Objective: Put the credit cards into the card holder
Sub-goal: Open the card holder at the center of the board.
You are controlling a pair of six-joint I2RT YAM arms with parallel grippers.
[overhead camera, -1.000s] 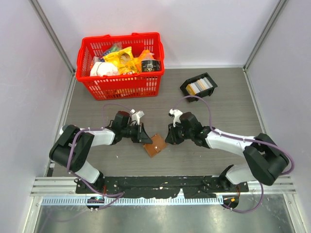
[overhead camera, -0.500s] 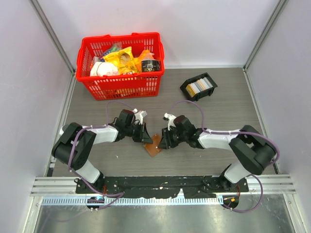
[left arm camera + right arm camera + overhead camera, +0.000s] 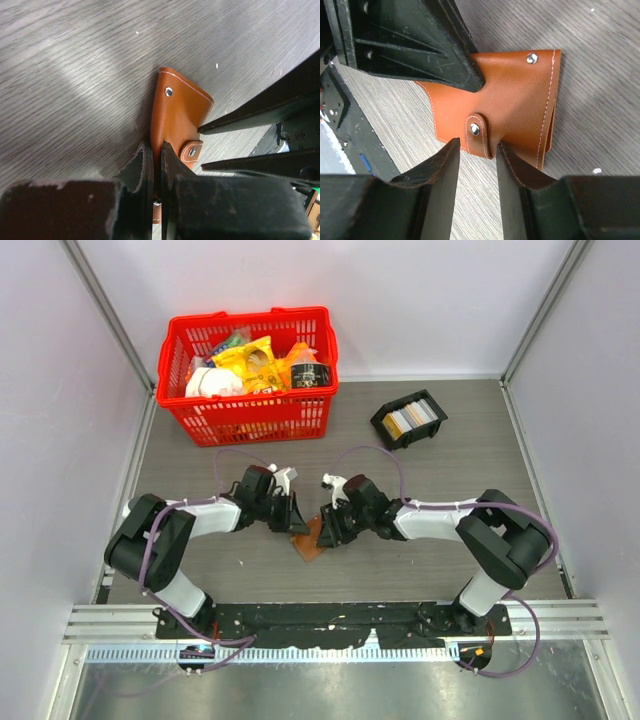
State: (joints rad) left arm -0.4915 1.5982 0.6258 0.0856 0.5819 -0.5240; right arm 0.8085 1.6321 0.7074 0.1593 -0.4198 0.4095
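The card holder (image 3: pixel 312 540), a closed brown leather wallet with a snap tab (image 3: pixel 476 131), lies on the table between both arms. My left gripper (image 3: pixel 296 524) is shut on its edge, and in the left wrist view the jaws (image 3: pixel 156 147) pinch the leather (image 3: pixel 177 112). My right gripper (image 3: pixel 476 146) is open at the opposite side, its two fingertips straddling the snap tab without closing on it. It shows in the top view (image 3: pixel 323 533) too. The credit cards (image 3: pixel 410 418) stand upright in a small black tray at the back right, away from both grippers.
A red basket (image 3: pixel 322 368) full of packaged goods stands at the back left. The black tray (image 3: pixel 383 423) sits right of it. Metal rails and white walls border the table on both sides, and the arms' base rail runs along the near edge.
My right gripper has opened and moved left up to the card holder, so its fingers now flank the snap tab. The left gripper keeps its grip and has barely shifted.
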